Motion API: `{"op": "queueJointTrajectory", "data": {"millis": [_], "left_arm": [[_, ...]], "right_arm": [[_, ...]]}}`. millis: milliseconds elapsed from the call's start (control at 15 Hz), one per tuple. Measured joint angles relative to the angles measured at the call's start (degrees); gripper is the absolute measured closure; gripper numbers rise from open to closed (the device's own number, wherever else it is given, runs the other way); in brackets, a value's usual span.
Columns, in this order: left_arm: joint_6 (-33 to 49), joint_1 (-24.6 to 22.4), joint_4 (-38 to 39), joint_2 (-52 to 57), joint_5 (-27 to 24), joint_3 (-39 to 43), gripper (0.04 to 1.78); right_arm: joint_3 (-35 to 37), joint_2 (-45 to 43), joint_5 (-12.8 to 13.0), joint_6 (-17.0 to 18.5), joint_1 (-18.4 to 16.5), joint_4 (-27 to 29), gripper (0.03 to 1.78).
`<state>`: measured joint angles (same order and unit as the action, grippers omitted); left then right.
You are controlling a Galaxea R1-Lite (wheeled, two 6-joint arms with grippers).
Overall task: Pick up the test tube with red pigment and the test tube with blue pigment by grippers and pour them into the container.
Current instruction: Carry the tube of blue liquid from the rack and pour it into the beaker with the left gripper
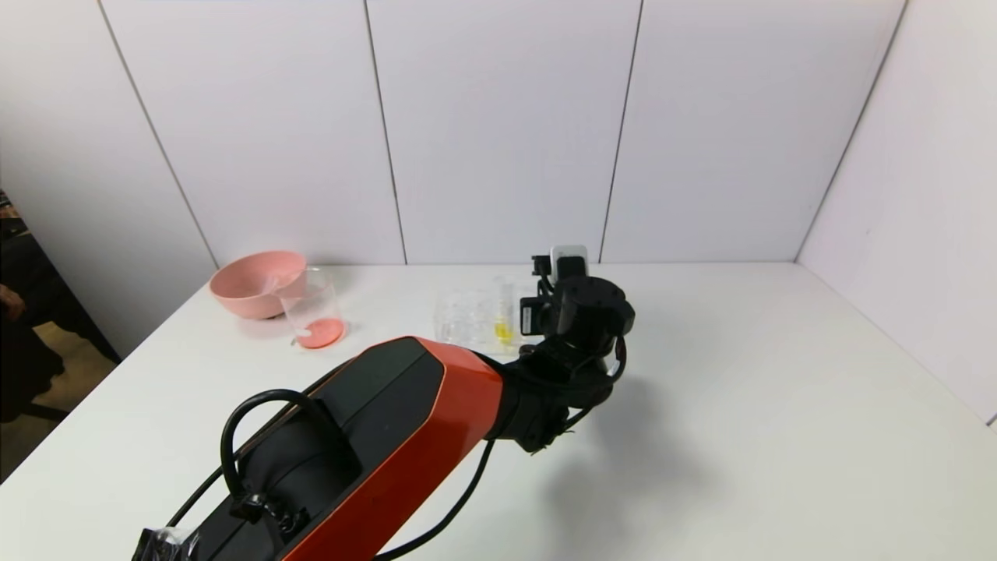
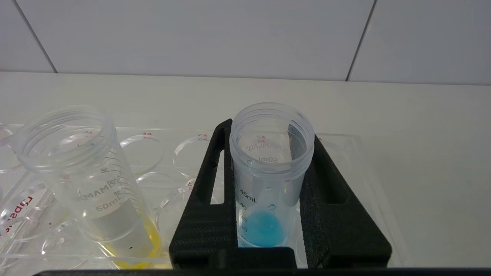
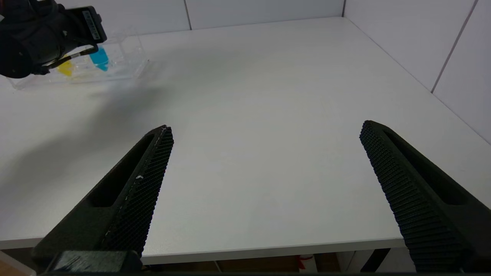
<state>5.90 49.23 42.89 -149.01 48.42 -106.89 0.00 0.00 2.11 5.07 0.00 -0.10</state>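
Note:
The test tube with blue pigment (image 2: pixel 268 184) stands upright in the clear rack (image 2: pixel 161 153), blue liquid at its bottom. My left gripper (image 2: pixel 271 130) has one black finger on each side of it, pressed against its wall. In the head view the left arm's wrist (image 1: pixel 580 312) covers that tube. The tube also shows in the right wrist view (image 3: pixel 99 57). The container (image 1: pixel 311 308), a clear beaker, stands at the back left with red liquid in its bottom. The test tube with red pigment is out of view. My right gripper (image 3: pixel 266 128) is open and empty above the table's near edge.
A yellow-liquid tube (image 2: pixel 92 184) leans in the rack beside the blue one. A pink bowl (image 1: pixel 253 284) sits behind the beaker, touching or nearly so. White wall panels close the back and right of the table (image 1: pixel 779 405).

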Motion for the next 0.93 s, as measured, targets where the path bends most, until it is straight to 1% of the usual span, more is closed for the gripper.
{"op": "queueJointTrajectory", "data": {"millis": [400, 733, 933], "left_arm": [[-0.32, 0.06, 0.05, 0.71, -0.02, 0.00, 1.35], [-3.79, 0.88, 0.20, 4.27, -0.02, -1.00, 1.35], [-4.52, 1.32, 0.38, 5.71, 0.06, -1.41, 1.35]], "right_arm": [[0.00, 0.00, 0.00, 0.00, 0.00, 0.00, 0.04], [0.00, 0.00, 0.00, 0.00, 0.00, 0.00, 0.04], [0.00, 0.00, 0.00, 0.02, 0.00, 0.00, 0.04]]}}
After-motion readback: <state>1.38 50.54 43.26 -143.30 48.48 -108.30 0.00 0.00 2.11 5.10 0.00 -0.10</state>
